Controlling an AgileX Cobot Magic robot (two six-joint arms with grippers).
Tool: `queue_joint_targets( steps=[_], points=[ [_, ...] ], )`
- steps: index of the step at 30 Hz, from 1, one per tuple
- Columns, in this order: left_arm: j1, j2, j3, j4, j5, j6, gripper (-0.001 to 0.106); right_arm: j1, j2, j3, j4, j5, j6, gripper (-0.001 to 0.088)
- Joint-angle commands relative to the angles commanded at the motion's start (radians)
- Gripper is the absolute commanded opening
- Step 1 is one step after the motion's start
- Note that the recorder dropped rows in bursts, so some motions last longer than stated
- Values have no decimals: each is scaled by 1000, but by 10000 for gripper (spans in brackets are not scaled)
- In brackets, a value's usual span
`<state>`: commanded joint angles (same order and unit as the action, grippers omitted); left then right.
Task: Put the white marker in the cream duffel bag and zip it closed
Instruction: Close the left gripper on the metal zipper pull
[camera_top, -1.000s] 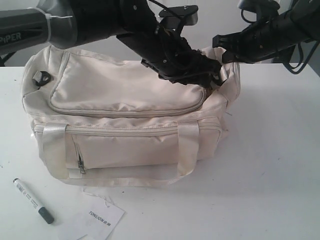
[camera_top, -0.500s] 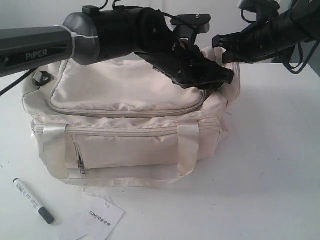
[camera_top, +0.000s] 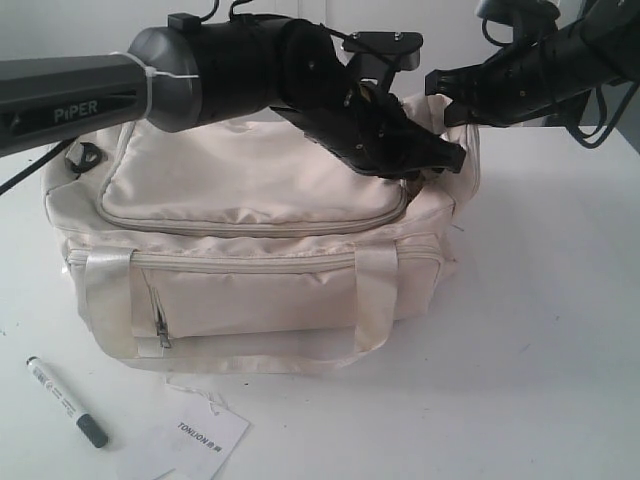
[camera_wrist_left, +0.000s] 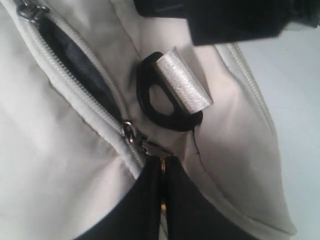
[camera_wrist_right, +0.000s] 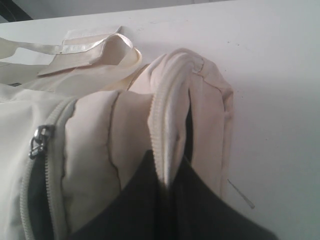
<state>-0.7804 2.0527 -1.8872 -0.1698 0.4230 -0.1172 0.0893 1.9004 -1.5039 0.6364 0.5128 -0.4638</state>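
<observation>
The cream duffel bag (camera_top: 250, 200) stands in the middle of the table. My left gripper (camera_top: 448, 160) reaches across to the right end of its top and is shut on the zipper pull (camera_wrist_left: 161, 167), beside the slider (camera_wrist_left: 131, 133) and a black strap ring (camera_wrist_left: 165, 112). Behind the slider the zip gapes onto dark lining (camera_wrist_left: 75, 62). My right gripper (camera_top: 446, 104) is shut on the bag's right end fabric (camera_wrist_right: 167, 125) by the zipper teeth. The white marker (camera_top: 62, 400) lies on the table at the front left, apart from both grippers.
A white paper tag (camera_top: 197, 440) lies in front of the bag, near the marker. The bag's webbing handles (camera_top: 375, 290) hang down its front, across a front zip pocket (camera_top: 160, 320). White table (camera_top: 540, 330) stretches out to the right.
My left gripper is still at the right end of the bag's top. The right gripper keeps its hold in place.
</observation>
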Motion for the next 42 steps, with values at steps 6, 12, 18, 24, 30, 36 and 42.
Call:
queue_joint_targets(
  steps=[6,12,18,24,30,36,42],
  points=[
    [0,-24,0,1,29,0,0,0,0,0,0,0,0,0],
    [0,-29,0,1,86,2,0,0,0,0,0,0,0,0],
    [0,-29,0,1,115,2,0,0,0,0,0,0,0,0],
    [0,-29,0,-47,130,12,0,0,0,0,0,0,0,0],
    [0,-38,0,-52,159,19,0,0,0,0,0,0,0,0],
    [0,-58,0,-54,161,40,0,0,0,0,0,0,0,0],
    [0,-60,0,-54,189,43,0,0,0,0,0,0,0,0]
  ],
)
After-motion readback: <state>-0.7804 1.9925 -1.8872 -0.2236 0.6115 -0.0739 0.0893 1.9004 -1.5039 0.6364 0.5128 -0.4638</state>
